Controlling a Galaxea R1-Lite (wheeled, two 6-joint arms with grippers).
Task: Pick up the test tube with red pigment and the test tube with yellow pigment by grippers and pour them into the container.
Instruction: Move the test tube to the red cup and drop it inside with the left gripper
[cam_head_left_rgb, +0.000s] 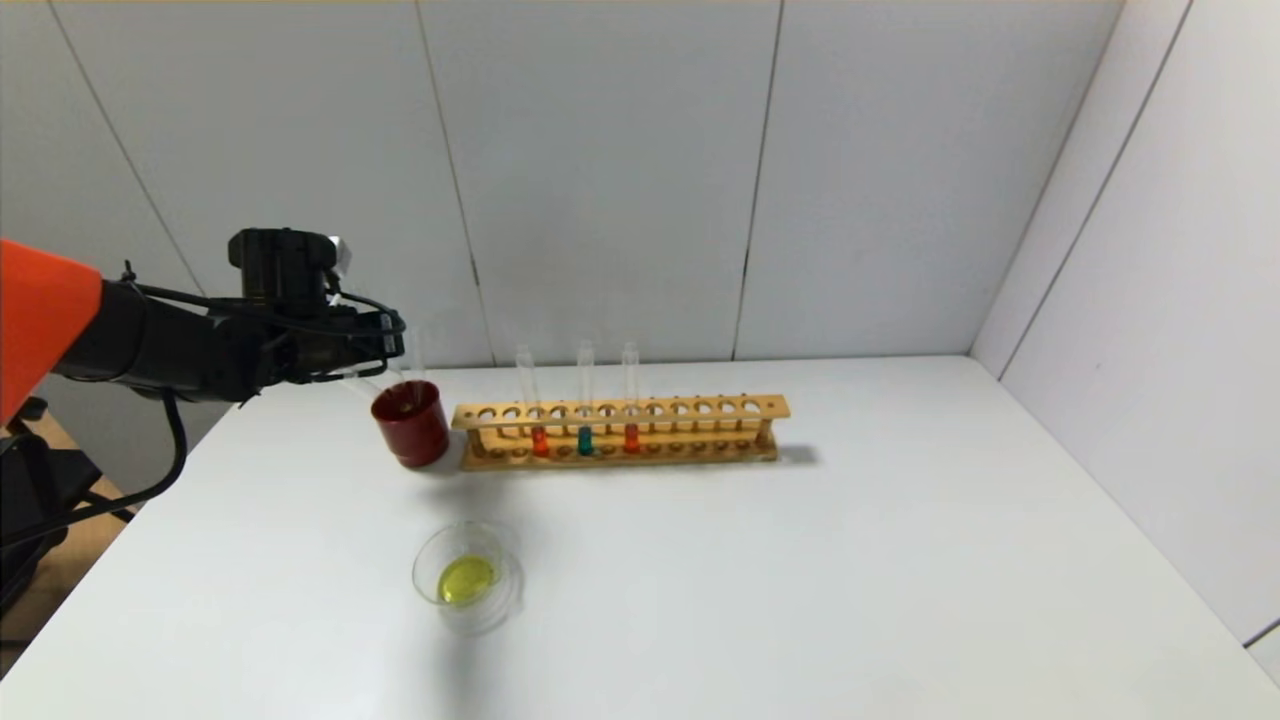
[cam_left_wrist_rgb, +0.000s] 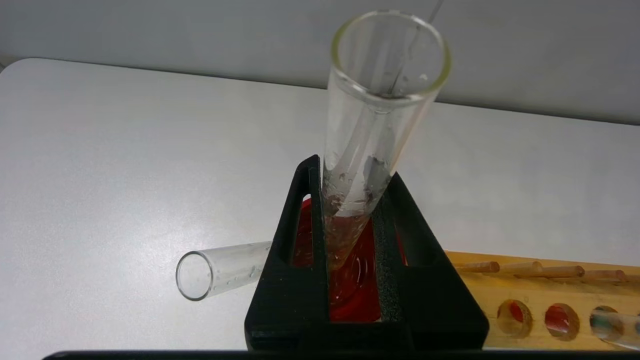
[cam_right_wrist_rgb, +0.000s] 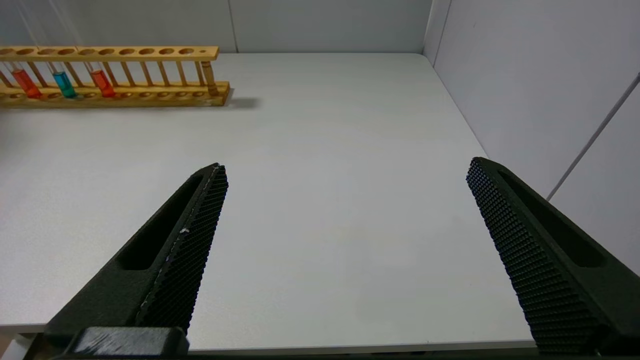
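**Left pincer holds an emptied tube over the red cup**

I have the left arm stretched out level from the bench's left side, its black left pincer (cam_left_wrist_rgb: 350, 225) directly above the opaque dark red cup (cam_head_left_rgb: 411, 423), which stands touching the left end of the long wooden test tube rack (cam_head_left_rgb: 620, 432). The pincer is clamped on a clear glass test tube (cam_left_wrist_rgb: 372, 125), mouth towards the wrist camera, rounded end pointing down into the cup; I see only droplets inside it. A second clear empty tube (cam_left_wrist_rgb: 215, 272) leans out of the cup's side.

The right pincer (cam_right_wrist_rgb: 345, 210) hangs well above the bench, on the near right of the rack, fingers wide apart.

The white bench (cam_head_left_rgb: 900, 580) is open from the rack's right end to the side wall, and bare in front of the rack apart from the dish.

In the rack stand three tubes: the test tube with red pigment (cam_head_left_rgb: 539, 420), a tube with green liquid (cam_head_left_rgb: 585, 420), and another red-orange one (cam_head_left_rgb: 631, 420). The small round clear glass dish (cam_head_left_rgb: 467, 577) sits in front of the cup, well apart from the rack, with a pool of yellow liquid in it.
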